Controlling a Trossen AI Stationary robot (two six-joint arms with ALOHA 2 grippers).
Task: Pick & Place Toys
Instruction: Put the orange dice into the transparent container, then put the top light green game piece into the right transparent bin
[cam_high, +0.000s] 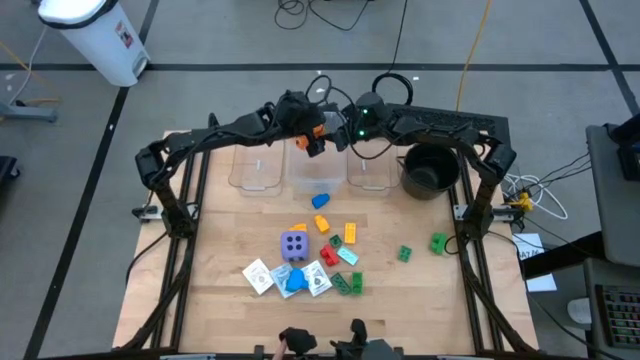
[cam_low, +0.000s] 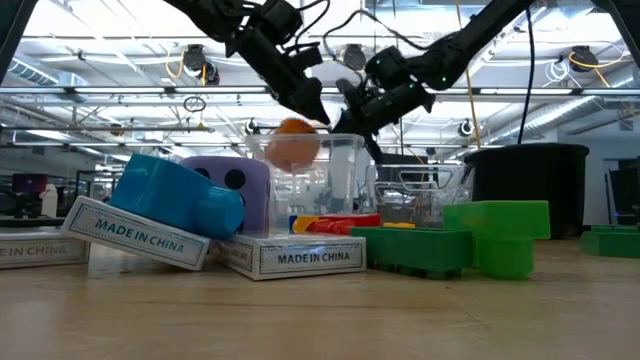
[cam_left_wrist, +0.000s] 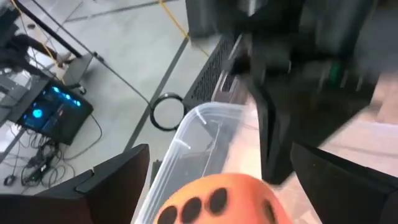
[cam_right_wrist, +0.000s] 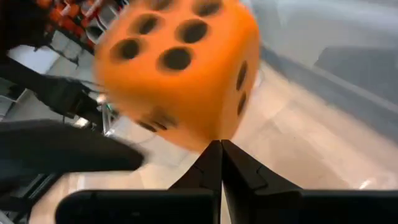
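We see the orange foam die with black dots (cam_low: 294, 142) in the air, just above the open top of the middle clear plastic bin (cam_low: 345, 185), at the far side of the wooden table (cam_high: 220, 235). In the low view nothing touches the die there; the dark fingers are a little above it. The left gripper (cam_high: 312, 140) hangs over this bin with its two fingers (cam_left_wrist: 118, 180) spread wide, and the die shows between them in the left wrist view without being pinched. The right gripper (cam_right_wrist: 221, 163) is close beside it, over the same bins, with its fingers pressed together and holding nothing; the die fills the picture just in front of their tips.

Nearer on the table lie the other toys. A purple foam die (cam_high: 293, 245) sits in the middle, with white playing card boxes (cam_high: 258, 276) and a blue plastic piece (cam_high: 294, 281) just beside it. Green plastic bricks (cam_high: 347, 283), a red brick (cam_high: 328, 255), yellow-orange bricks (cam_high: 350, 234) and a small blue brick (cam_high: 320, 201) are scattered around. Two more green bricks (cam_high: 438, 242) lie apart, toward the right side. A black pot (cam_high: 428, 170) stands to the right of the three bins.
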